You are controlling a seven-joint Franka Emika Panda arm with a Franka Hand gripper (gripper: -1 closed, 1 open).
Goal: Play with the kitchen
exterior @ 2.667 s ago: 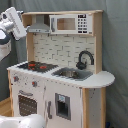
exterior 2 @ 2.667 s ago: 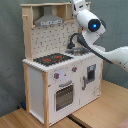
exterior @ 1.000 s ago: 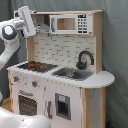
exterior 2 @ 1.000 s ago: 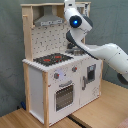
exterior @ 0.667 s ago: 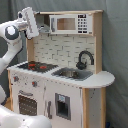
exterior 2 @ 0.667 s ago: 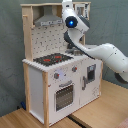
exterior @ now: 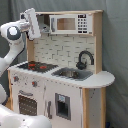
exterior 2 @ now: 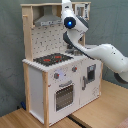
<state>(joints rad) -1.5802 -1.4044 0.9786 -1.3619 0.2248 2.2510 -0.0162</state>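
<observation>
The kitchen is standing upright and filling most of both exterior views, a tall unit of pale wood and white panels against a grey curtain. In the second exterior view the kitchen is resting on a wooden tabletop.

The robot arm is the next largest thing. In the second exterior view it is reaching in from the second exterior view's right, its white links arching over the counter up to the top shelf. In the first exterior view the arm is coming in from the first exterior view's left, with its upper end held high beside the hood.

The gripper is hanging at the level of the upper shelf, near the hood. I cannot tell whether its fingers are wide or narrow, and it does not appear to be holding anything.

On the front, the oven door is sitting closed below a row of knobs. The white counter is curving out at the first exterior view's right end.

The microwave is sitting on the top shelf. On the counter, the black-red hob is lying on the first exterior view's left, the sink just beside it, and the black faucet is arching over the sink's far edge.
</observation>
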